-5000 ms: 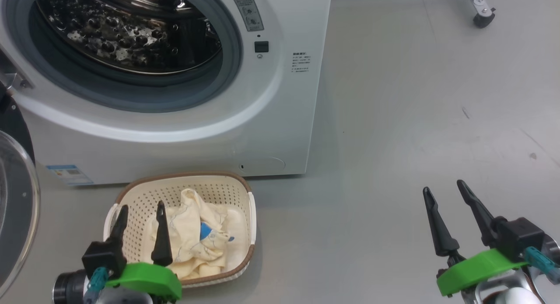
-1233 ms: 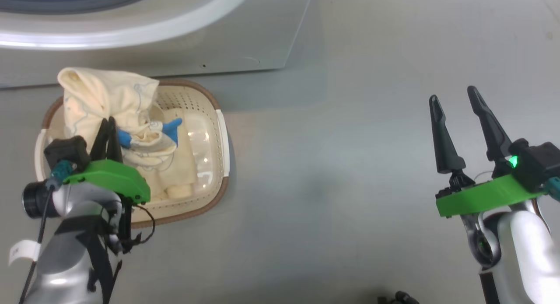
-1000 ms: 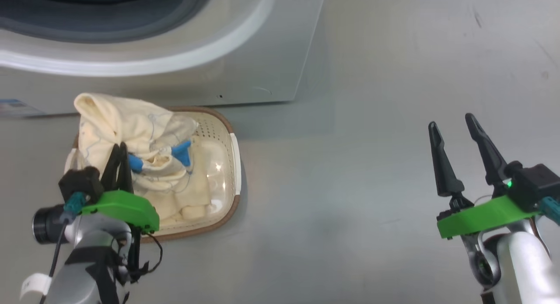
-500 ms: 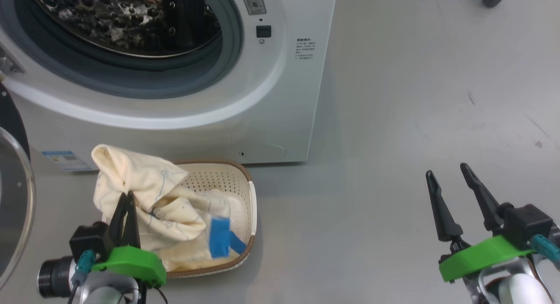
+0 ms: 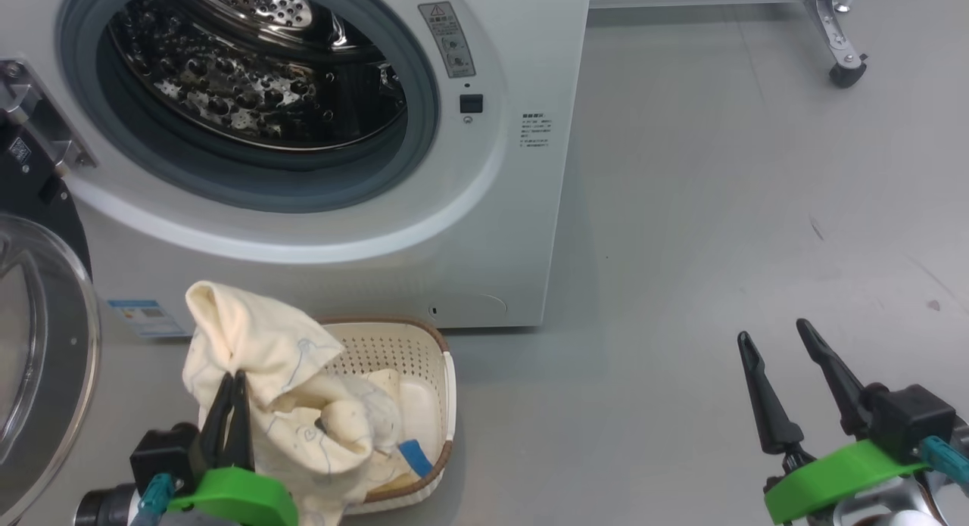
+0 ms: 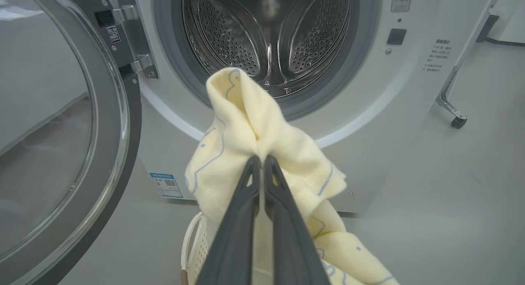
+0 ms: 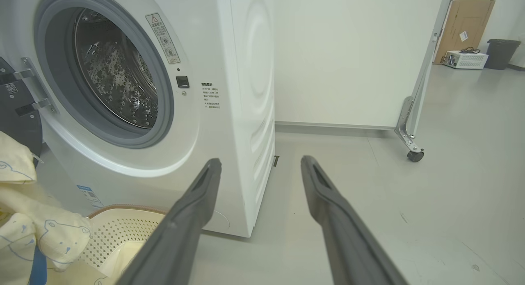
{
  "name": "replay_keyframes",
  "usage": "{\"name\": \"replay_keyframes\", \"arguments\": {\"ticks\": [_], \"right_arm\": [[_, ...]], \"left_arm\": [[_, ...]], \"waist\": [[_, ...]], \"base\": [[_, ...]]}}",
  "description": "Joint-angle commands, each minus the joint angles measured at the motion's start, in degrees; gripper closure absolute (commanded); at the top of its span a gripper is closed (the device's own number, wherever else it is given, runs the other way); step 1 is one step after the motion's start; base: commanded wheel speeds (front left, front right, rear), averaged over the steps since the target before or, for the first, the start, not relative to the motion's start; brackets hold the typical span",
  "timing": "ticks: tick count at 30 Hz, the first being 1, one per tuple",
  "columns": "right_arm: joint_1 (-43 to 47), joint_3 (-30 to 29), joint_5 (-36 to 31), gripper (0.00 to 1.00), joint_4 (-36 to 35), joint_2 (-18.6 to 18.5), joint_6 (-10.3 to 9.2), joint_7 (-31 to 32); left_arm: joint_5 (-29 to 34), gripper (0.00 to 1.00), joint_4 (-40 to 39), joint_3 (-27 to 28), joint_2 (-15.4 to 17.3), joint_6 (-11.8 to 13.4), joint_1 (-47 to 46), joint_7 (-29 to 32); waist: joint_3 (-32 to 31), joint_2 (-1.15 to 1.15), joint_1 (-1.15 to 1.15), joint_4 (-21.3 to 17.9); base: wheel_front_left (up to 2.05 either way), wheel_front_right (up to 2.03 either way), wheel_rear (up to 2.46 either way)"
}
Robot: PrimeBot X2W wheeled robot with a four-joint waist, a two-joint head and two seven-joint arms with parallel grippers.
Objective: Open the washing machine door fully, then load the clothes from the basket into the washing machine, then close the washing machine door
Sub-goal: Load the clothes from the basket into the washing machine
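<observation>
Clothes (image 5: 257,344) pinched in left pincer (image 5: 234,378) above basket (image 5: 386,348) on grey floor (image 5: 681,246) — right pincer (image 5: 774,331) gapes.

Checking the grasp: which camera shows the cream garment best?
The left wrist view: the garment sits mid-frame, a fold pinched in the shut left hand. The head view shows it from above, hanging over the basket, partly behind that hand. The right wrist view catches part of it at the left edge.

Grey floor (image 5: 719,208); caster leg (image 5: 836,38) top rt; cardboard box (image 7: 471,18), bin (image 7: 497,53) in bkgd.
</observation>
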Motion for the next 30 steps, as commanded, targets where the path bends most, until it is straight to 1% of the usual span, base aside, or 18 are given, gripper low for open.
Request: {"name": "replay_keyframes", "arguments": {"ticks": [1,11,23,27,30], "right_arm": [[-0.96,0.94,-0.38,0.00,-2.28,-0.62,-0.16,0.31],[-0.50,1.06,-0.22,0.00,-2.65,-0.62,-0.16,0.83],[-0.74,1.44,-0.27,0.00,-2.60,-0.62,-0.16,0.87],[-0.98,2.02,-0.20,0.00,-2.62,-0.62,-0.16,0.75],[-1.47,2.60,-0.10,0.00,-2.75,-0.62,-0.16,0.68]], "left_arm": [[0.47,1.00,-2.67,2.01,1.67,0.46,-1.60,0.05],[0.33,1.00,-4.07,1.57,2.00,1.06,-0.90,0.93],[-0.05,1.00,-3.53,1.06,1.74,1.52,-1.51,1.21],[-0.54,1.00,-2.44,0.97,1.55,1.31,-2.72,1.51],[-1.56,1.00,-1.12,1.38,1.47,0.55,-4.25,1.68]], "waist": [[-0.28,0.00,0.01,0.04],[-0.69,0.00,0.01,-0.17],[-0.33,0.00,0.01,-0.32],[0.30,0.00,0.01,-0.66],[1.27,0.00,0.01,-1.16]], "base": [[0.00,0.00,0.00],[0.00,0.00,0.00],[0.00,0.00,0.00],[0.00,0.00,0.00],[0.00,0.00,0.00]]}}
